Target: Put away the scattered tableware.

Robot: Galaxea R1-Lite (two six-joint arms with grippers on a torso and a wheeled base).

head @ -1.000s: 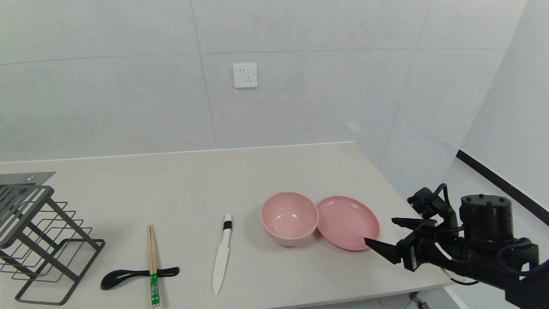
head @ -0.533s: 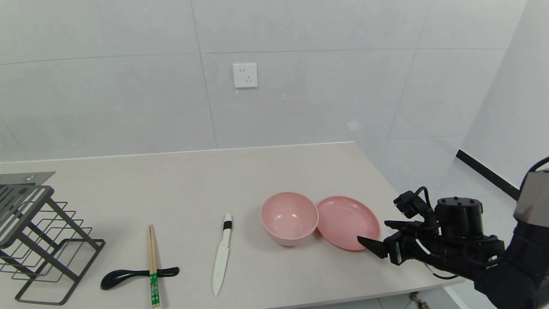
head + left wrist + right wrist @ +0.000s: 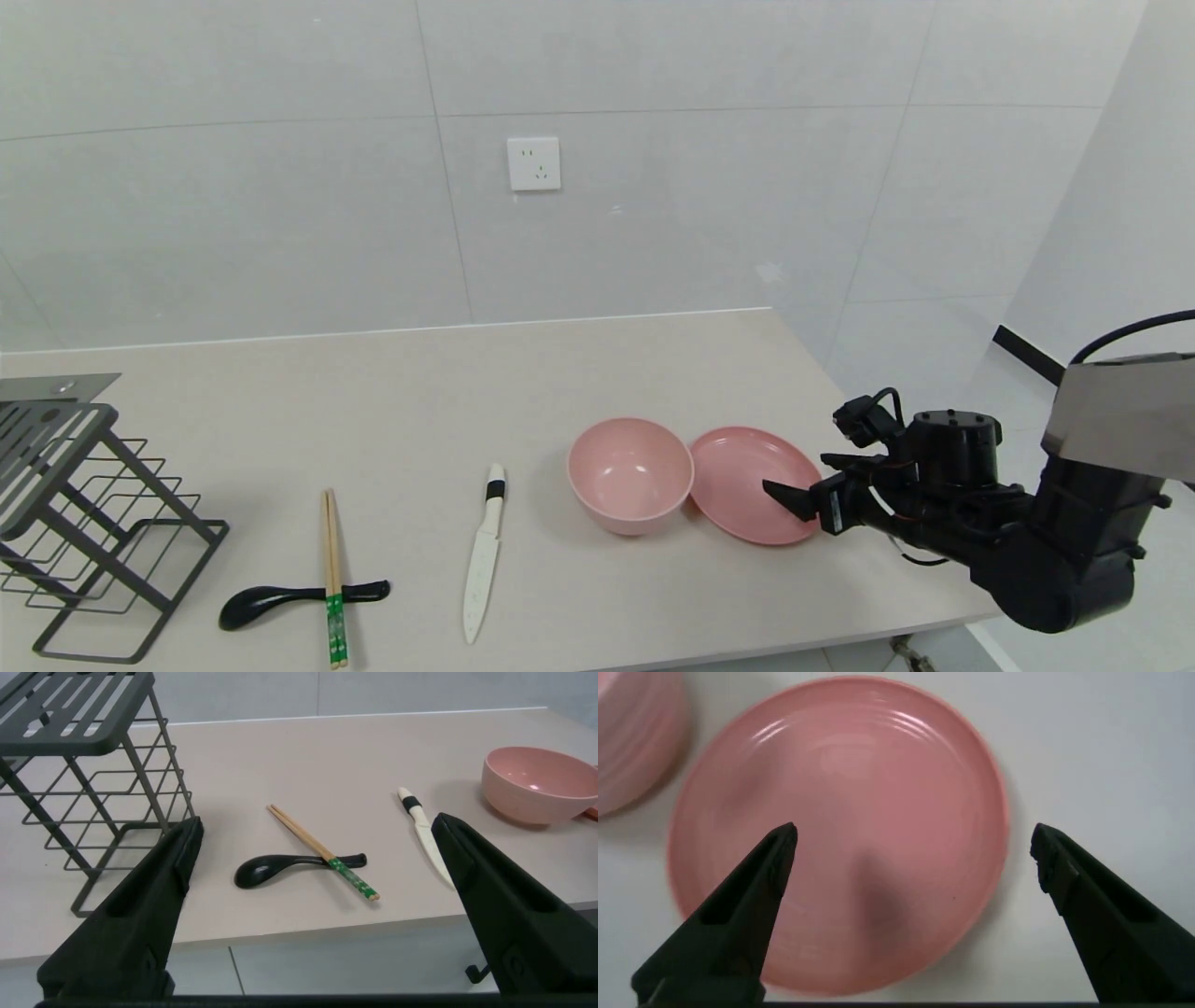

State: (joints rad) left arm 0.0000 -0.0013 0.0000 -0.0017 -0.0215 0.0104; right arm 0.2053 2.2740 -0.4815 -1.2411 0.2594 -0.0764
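Left gripper (image 3: 318, 829), right gripper (image 3: 915, 835): fingers (image 3: 738, 915) apart.

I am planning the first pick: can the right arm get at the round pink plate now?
Probably yes. The open right pincer hovers above the round pink plate, with nothing between them; the pink bowl stands aside.

From our head we overlook the worktop (image 3: 420, 401); right wrist, close above the plate (image 3: 733, 467) at 4 o'clock; left wrist, low from 7 o'clock.
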